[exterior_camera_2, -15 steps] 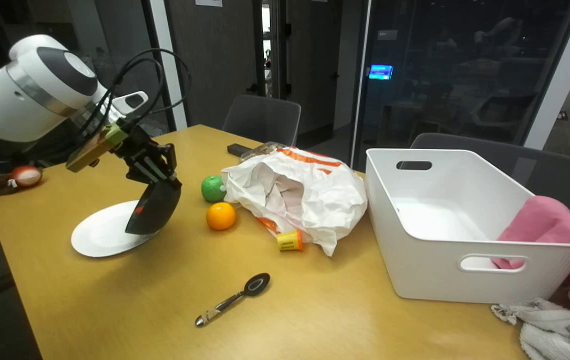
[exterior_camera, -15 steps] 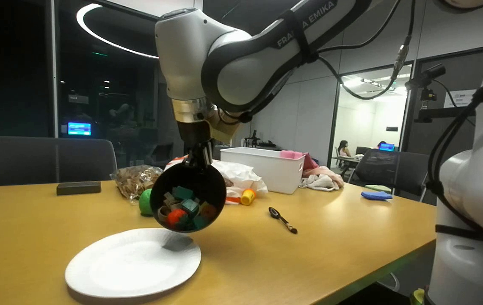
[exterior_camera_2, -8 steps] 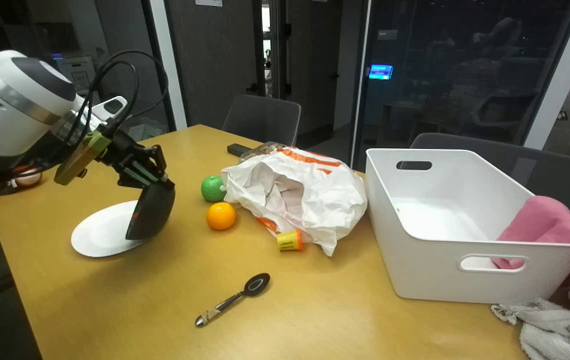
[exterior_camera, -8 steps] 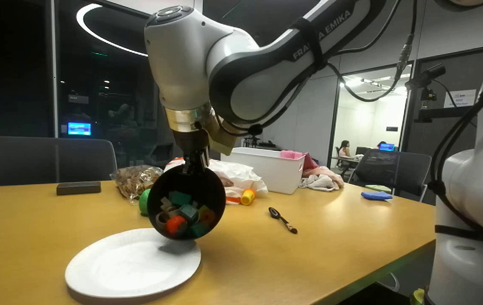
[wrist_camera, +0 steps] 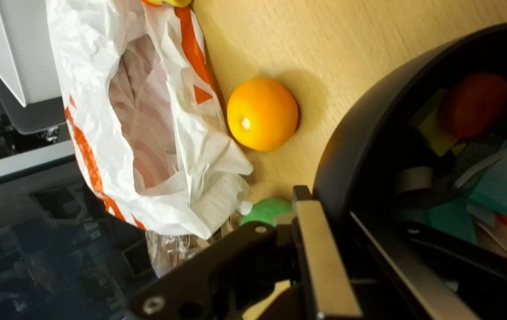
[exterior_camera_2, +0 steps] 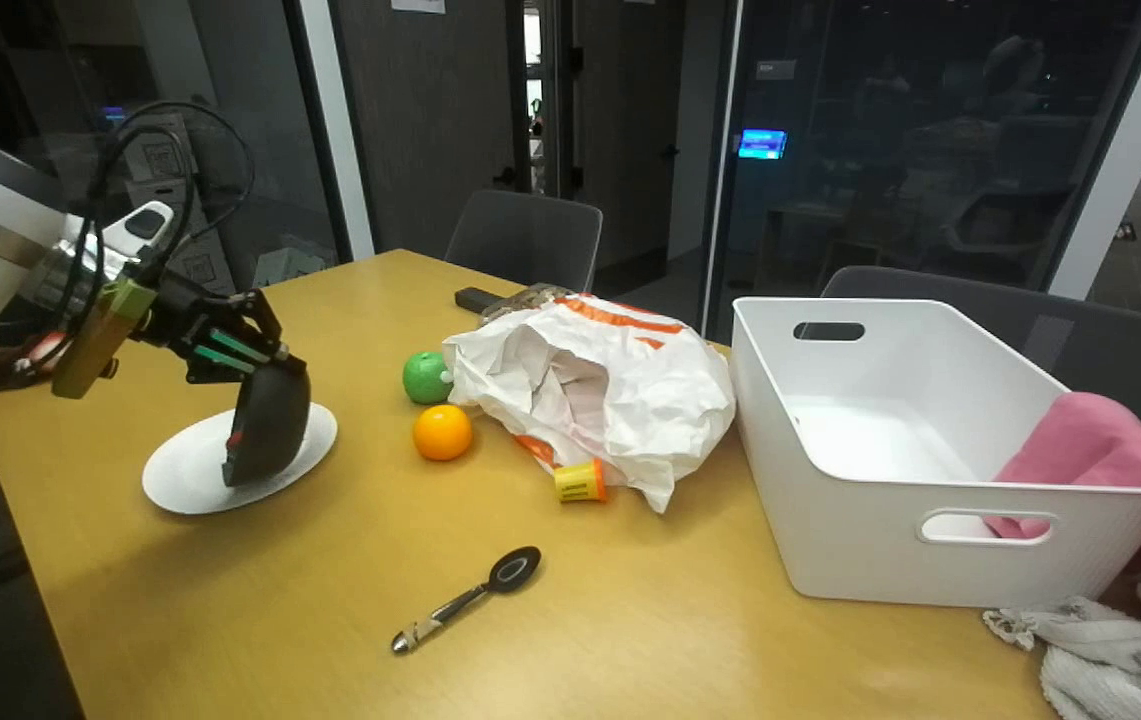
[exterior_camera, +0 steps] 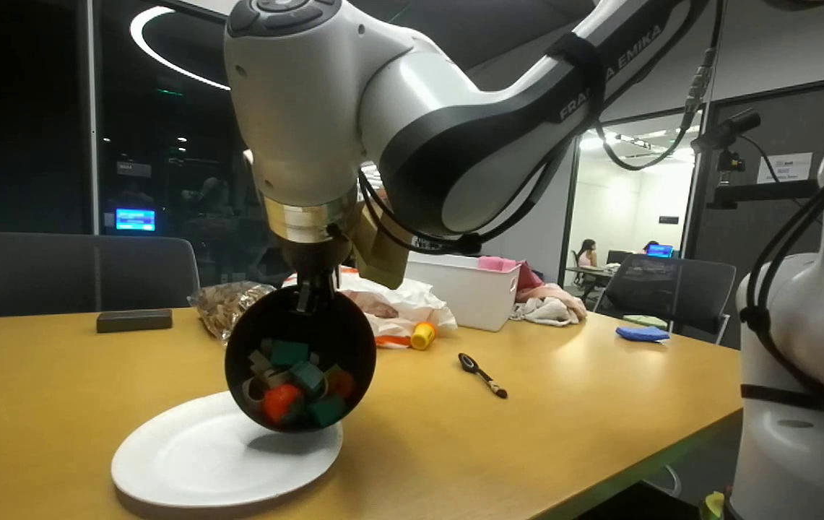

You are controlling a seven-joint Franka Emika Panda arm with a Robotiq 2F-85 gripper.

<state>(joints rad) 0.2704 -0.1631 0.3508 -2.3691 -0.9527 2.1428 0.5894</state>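
Observation:
My gripper (wrist_camera: 329, 206) is shut on the rim of a black bowl (wrist_camera: 346, 133); one finger is outside the wall, one inside. The bowl is tipped steeply on its side, its opening facing the camera in an exterior view (exterior_camera: 339, 318). Teal blocks (exterior_camera: 289, 352), a red-orange piece (exterior_camera: 282, 403) and other small pieces lie inside against its lower wall. The bowl hangs low over a white plate (exterior_camera: 188, 462), which also shows in an exterior view (exterior_camera_2: 185, 470); whether they touch is unclear. An orange (wrist_camera: 262, 114) and a green fruit-like ball (wrist_camera: 269, 210) lie beside the bowl.
A white and orange plastic bag (exterior_camera_2: 630, 390), a yellow tub (exterior_camera_2: 580, 481) and a large white bin (exterior_camera_2: 880, 540) with pink cloth stand farther along the table. A black spoon (exterior_camera_2: 465, 600) lies near the front. A dark block (exterior_camera: 133, 321) lies at the back.
My gripper and the bowl have moved leftward in both exterior views, farther over the plate. The bowl stands slightly more upright on edge. Its contents stay inside.

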